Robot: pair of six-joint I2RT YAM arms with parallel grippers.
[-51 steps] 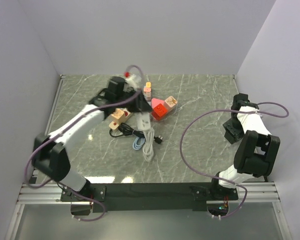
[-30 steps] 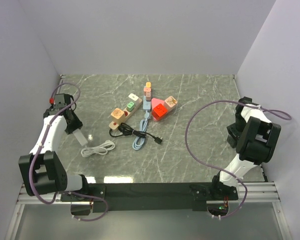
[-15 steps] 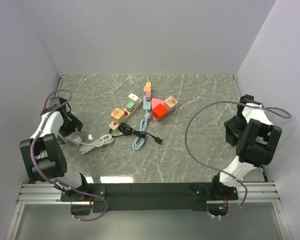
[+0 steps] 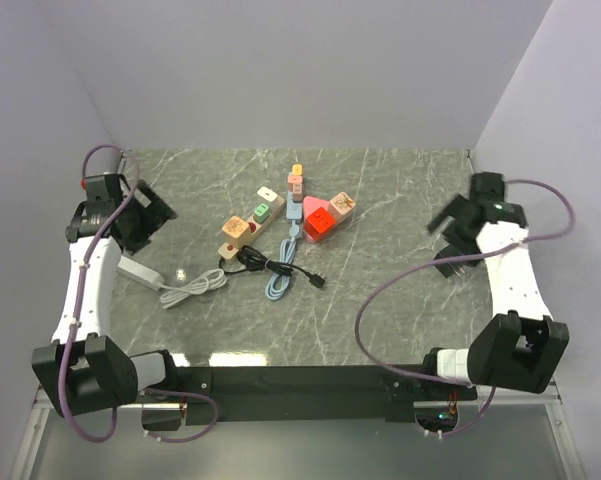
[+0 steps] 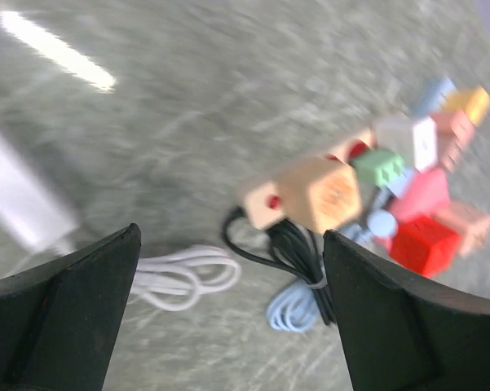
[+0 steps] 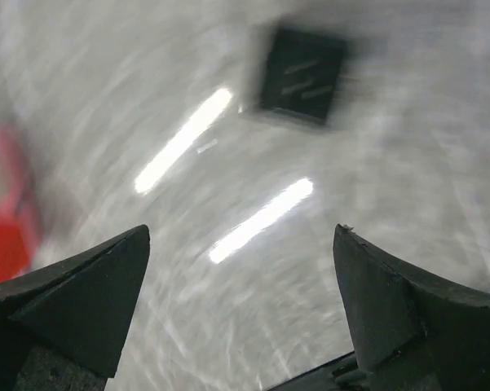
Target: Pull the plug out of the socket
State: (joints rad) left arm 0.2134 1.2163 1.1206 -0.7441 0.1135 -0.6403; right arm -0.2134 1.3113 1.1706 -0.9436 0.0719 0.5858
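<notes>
Plug (image 4: pixel 138 269), white and oblong, lies flat on the marbled bench (image 4: pixel 400 190) near its left edge, its white cable (image 4: pixel 196 290) trailing right in loose loops. It sits well apart from the wooden socket strip (image 4: pixel 248 226), which lies at the middle of the bench with a coiled black cable (image 4: pixel 270 266) and a pale blue cable (image 4: pixel 280 283) just in front of it. A red block (image 4: pixel 317 226) and other coloured blocks cluster beside the strip's far end. The left gripper (image 4: pixel 152 218) hangs above the bench behind the plug, jaws spread wide and holding nothing. The right gripper (image 4: pixel 450 218), blurred, hovers over the right side, jaws likewise apart and empty.
</notes>
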